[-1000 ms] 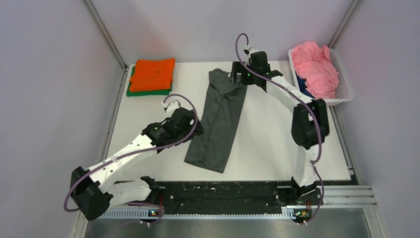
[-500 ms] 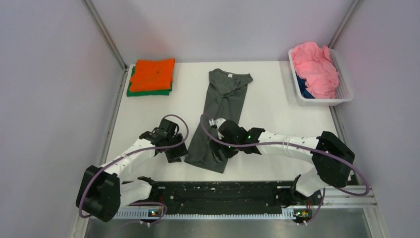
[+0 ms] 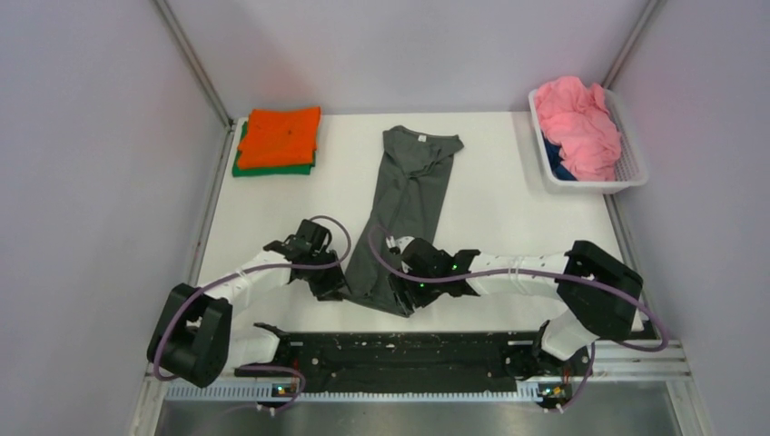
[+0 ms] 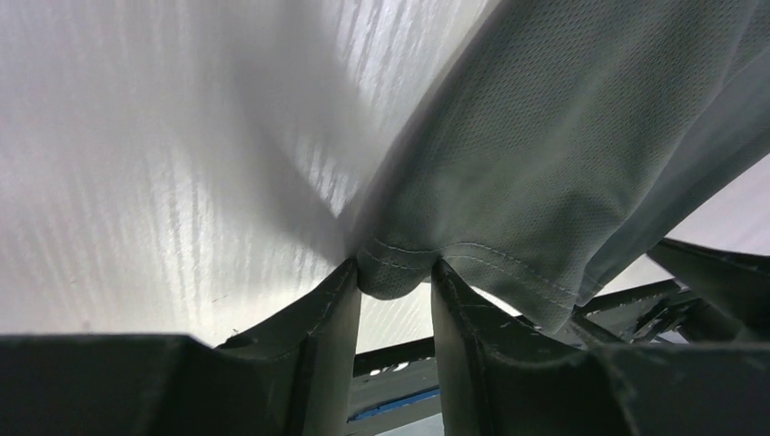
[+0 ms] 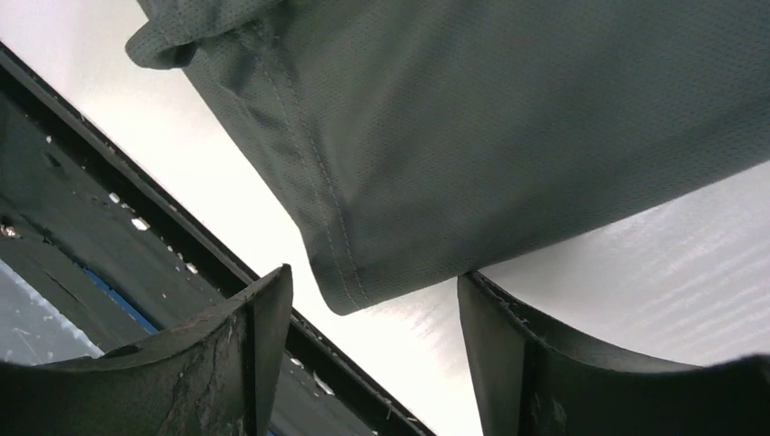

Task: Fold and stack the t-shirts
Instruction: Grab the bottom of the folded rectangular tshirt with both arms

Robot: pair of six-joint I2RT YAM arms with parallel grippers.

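Note:
The dark grey t-shirt (image 3: 409, 204), folded into a long strip, lies down the middle of the table with its white neck label at the far end. My left gripper (image 3: 332, 285) sits at its near left hem corner. In the left wrist view, my left gripper (image 4: 395, 277) is closing on that bunched hem corner (image 4: 392, 272). My right gripper (image 3: 400, 297) is at the near right corner. There my right gripper (image 5: 372, 289) is open, its fingers astride the hem corner (image 5: 350, 272). An orange t-shirt (image 3: 281, 136) lies folded on a green one (image 3: 271, 169).
A white plastic basket (image 3: 636, 178) at the far right holds a crumpled pink t-shirt (image 3: 577, 123) over a blue one (image 3: 556, 164). The black rail (image 3: 409, 350) with the arm bases runs just in front of the shirt's near hem. Grey walls close in left and right.
The right arm swung from the collar end to the near hem. The left arm slid nearer, to the left hem corner. Both jaws narrowed, the left closing onto cloth.

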